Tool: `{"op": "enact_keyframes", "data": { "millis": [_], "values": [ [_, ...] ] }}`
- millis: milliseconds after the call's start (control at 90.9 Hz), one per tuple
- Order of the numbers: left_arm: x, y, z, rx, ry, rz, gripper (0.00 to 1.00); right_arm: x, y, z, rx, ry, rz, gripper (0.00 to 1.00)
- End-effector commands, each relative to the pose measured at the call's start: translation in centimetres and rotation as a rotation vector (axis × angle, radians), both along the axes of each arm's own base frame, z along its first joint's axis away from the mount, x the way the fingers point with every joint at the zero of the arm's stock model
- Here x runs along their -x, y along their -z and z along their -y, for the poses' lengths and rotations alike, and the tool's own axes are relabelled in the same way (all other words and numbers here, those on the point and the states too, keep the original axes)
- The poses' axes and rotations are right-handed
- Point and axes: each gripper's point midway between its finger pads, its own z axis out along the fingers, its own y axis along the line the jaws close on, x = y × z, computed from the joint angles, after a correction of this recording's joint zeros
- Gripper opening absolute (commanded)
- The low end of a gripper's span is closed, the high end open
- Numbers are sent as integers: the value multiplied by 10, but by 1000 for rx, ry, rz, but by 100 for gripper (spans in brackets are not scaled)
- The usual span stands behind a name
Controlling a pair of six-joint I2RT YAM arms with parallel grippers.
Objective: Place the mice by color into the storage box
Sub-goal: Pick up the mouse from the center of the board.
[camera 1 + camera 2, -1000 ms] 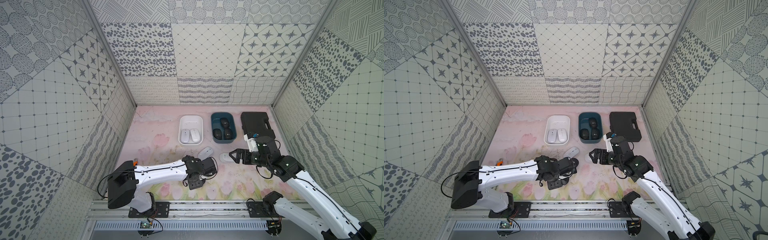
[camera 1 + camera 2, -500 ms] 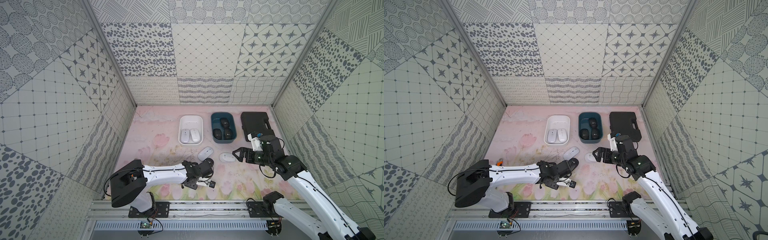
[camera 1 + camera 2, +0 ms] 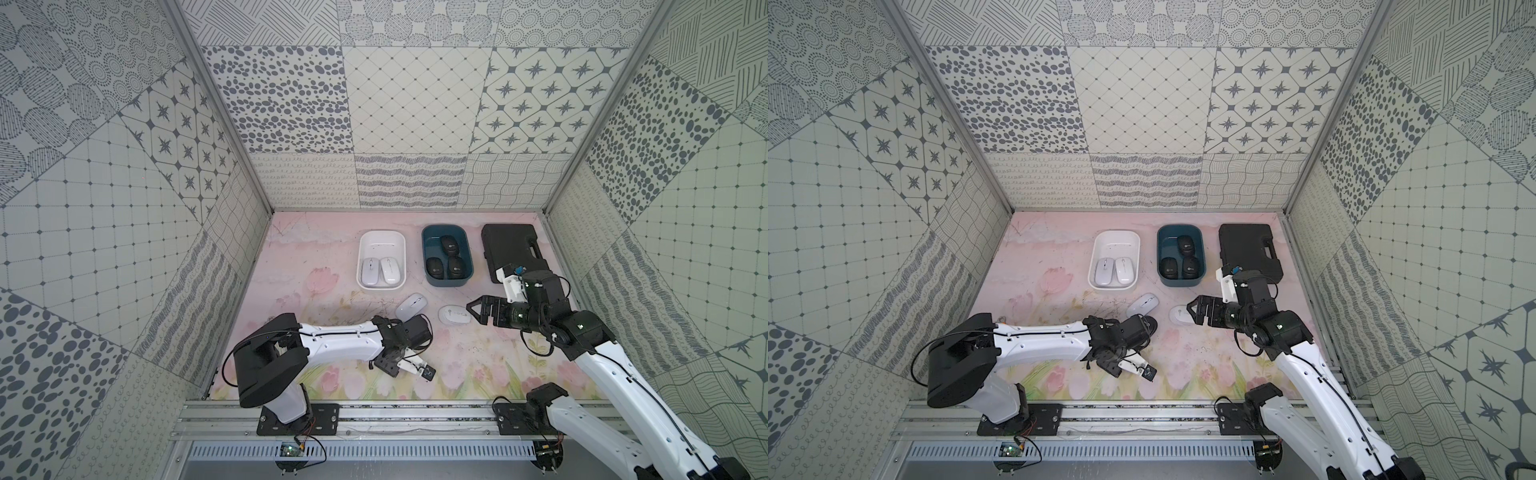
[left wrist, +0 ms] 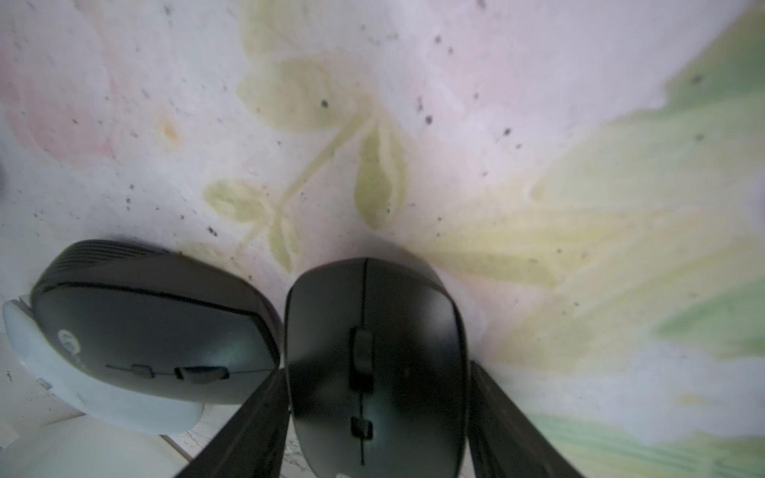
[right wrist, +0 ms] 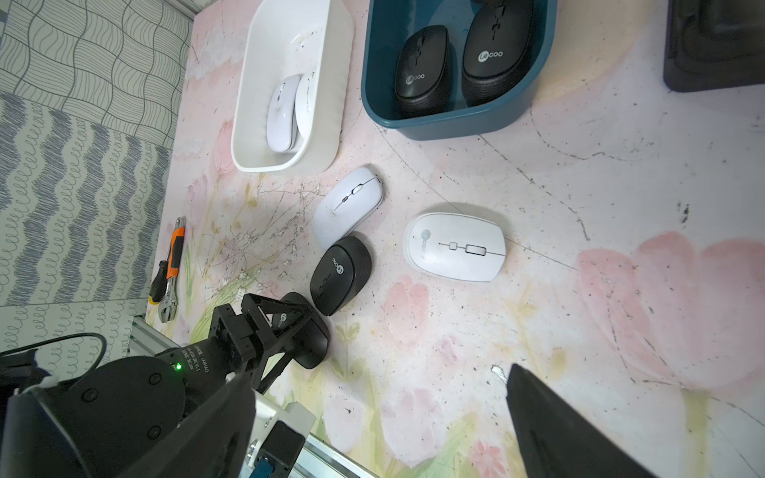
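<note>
My left gripper (image 4: 376,368) is shut on a black mouse (image 4: 372,323) low over the mat, seen from the right wrist as well (image 5: 311,345). A second black mouse (image 5: 341,275) lies right beside it. Two white mice (image 3: 411,305) (image 3: 454,314) lie loose on the mat. My right gripper (image 3: 473,311) hangs open and empty just right of the nearer white mouse (image 5: 455,246). The white storage box (image 3: 381,243) holds two white mice. The teal storage box (image 3: 424,249) holds three black mice.
A black hard case (image 3: 511,245) lies right of the teal box, behind my right wrist. An orange-handled wrench (image 5: 172,269) lies by the left wall. The side walls close in the mat, and a metal rail (image 3: 395,411) runs along the front.
My left forearm has dropped lower and the wrist has rolled, its camera now sticking out toward the front, still gripping the black mouse. The right gripper has barely shifted.
</note>
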Motion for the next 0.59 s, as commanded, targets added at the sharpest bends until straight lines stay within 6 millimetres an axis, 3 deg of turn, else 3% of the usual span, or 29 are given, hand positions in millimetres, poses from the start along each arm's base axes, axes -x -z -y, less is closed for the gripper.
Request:
{"op": "enact_keyframes", "data": {
  "millis": [0, 385, 583],
  "values": [
    [19, -2, -3, -21, -7, -157, 70, 1, -8, 0, -3, -21, 45, 99],
    [35, -5, -15, -79, -159, -266, 69, 7, -14, 6, 15, -28, 79, 99],
    [32, 1, -22, -60, -192, -218, 70, 6, -15, 3, -3, -29, 85, 99]
  ]
}}
